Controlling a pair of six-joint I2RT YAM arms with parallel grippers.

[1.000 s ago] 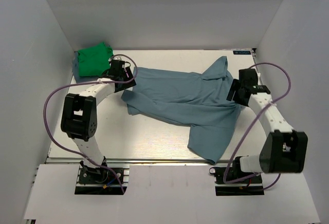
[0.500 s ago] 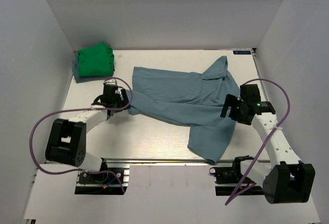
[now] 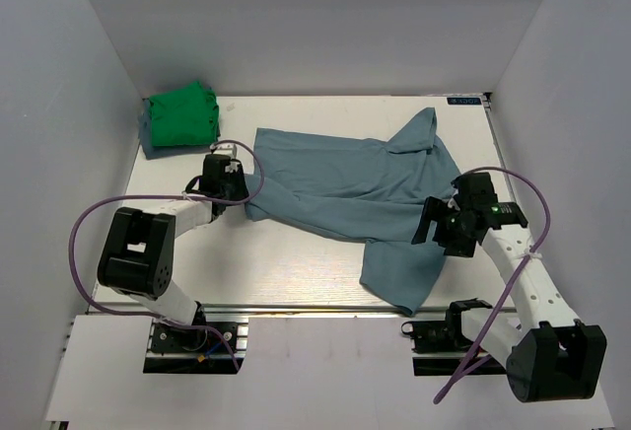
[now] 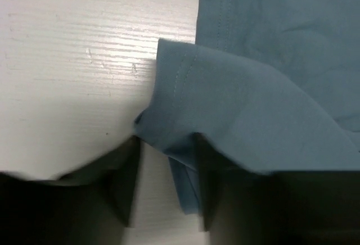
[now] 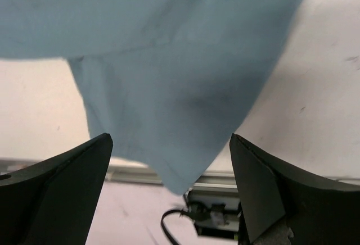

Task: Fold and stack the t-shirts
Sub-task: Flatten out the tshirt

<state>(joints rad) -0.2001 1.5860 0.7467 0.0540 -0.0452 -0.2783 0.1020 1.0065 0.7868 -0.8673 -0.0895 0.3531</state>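
The large blue-grey t-shirt (image 3: 355,179) lies spread and rumpled across the middle of the table. The green t-shirt (image 3: 180,117) sits folded at the back left corner. My left gripper (image 3: 240,189) is low at the blue shirt's left edge. In the left wrist view (image 4: 166,200) its jaws are open, with a folded cloth edge (image 4: 185,191) lying between them beside the right finger (image 4: 216,194). My right gripper (image 3: 434,229) hangs over the shirt's right side, jaws wide open and empty in the right wrist view (image 5: 169,194), above the shirt's near corner (image 5: 169,87).
White walls close in the table on the left, back and right. The metal front rail (image 3: 296,309) runs along the near edge, and the shirt's near corner reaches it. A base mount and black cable (image 5: 211,214) show beyond the rail. Purple cables loop off both arms.
My left gripper has drawn back from beside the green shirt toward the near side and settled at the blue shirt's left edge. My right gripper has moved nearer along the shirt's right side.
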